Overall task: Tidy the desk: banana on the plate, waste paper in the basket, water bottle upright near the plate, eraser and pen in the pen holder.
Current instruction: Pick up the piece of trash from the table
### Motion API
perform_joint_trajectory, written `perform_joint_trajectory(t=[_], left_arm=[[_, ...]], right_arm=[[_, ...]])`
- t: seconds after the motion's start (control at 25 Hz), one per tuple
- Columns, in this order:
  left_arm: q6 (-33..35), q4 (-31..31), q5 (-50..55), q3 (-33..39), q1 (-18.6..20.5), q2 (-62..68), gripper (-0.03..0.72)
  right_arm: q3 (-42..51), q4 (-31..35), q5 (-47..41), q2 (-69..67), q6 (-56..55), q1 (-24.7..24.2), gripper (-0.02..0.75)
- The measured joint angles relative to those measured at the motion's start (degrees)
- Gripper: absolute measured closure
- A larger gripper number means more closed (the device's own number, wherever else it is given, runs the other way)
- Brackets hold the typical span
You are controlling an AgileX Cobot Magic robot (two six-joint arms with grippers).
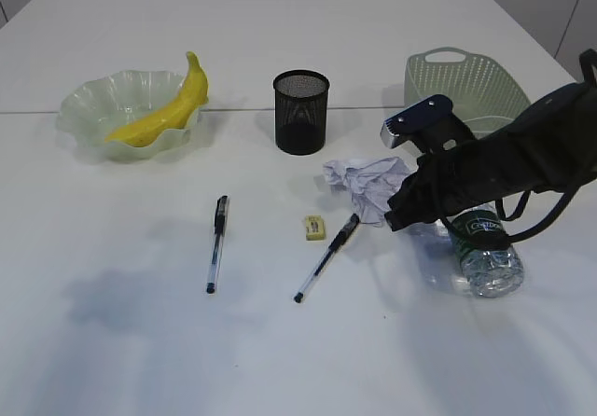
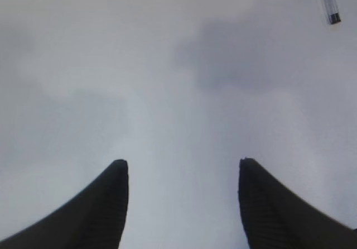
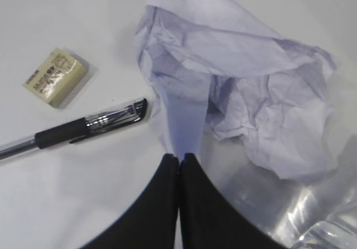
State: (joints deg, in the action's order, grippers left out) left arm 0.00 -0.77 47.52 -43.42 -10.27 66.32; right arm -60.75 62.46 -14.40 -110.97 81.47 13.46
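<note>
Leftmost on the white matte worktop [image 1: 112, 341] sits a pale green translucent plate [image 1: 93, 108] w/ wavy, scalloped rim; a curved yellow banana [image 1: 168, 113] lies in it, stem end sticking up over the right edge. Fwd of that, a clear-barrelled pen [image 1: 216, 244] w/ dark cap lies flat, roughly front-to-back. Left tool [image 2: 181, 173]: two black, ribbed, tapering fingers [image 2: 114, 196] standing well apart, nothing between them, only bare worktop below; tip of a clear pen shows at the top right corner of the left wrist view. Center back: black wire-mesh pen holder [image 1: 301, 111], cylindrical, upright. Nearer the front, a small cream block eraser [image 1: 315, 227] in a printed sleeve, then just beside it a 2nd pen [image 1: 326, 257], black rubber grip, clear barrel, lying on a diagonal. Its capped end points at the waste paper [image 1: 368, 185], a crumpled lilac-white wad, creased all over. Right tool [image 3: 181, 158]: smooth black fingers pressed together, pinching a thin flap of that paper at its near edge. Beside and under the right arm the water bottle [image 1: 485, 253] lies on its side, clear ribbed plastic w/ a green label. Behind, at right rear, a pale green perforated plastic basket [image 1: 462, 80] w/ a handle slot.
</note>
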Motion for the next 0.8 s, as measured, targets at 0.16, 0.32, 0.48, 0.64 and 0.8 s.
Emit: perform_joint_trajectory(t=[0.16,0.32,0.48,0.64,0.8], left_arm=[[0.0,0.0,0.0,0.0,0.0,0.0,0.248],[0.0,0.0,0.0,0.0,0.0,0.0,0.249],[0.0,0.0,0.0,0.0,0.0,0.0,0.251],[0.0,0.0,0.0,0.0,0.0,0.0,0.251],[0.0,0.0,0.0,0.0,0.0,0.0,0.252]], right_arm=[[0.0,0.0,-0.81,0.0,0.0,0.0,0.753],[0.0,0.0,-1.08,0.0,0.0,0.0,0.753],[0.0,0.0,-1.08,1.15,0.11,0.0,0.753],[0.0,0.0,-1.08,3.57,1.27,0.0,0.753],[0.0,-1.11,-1.19,5.25,1.95,0.0,0.753]])
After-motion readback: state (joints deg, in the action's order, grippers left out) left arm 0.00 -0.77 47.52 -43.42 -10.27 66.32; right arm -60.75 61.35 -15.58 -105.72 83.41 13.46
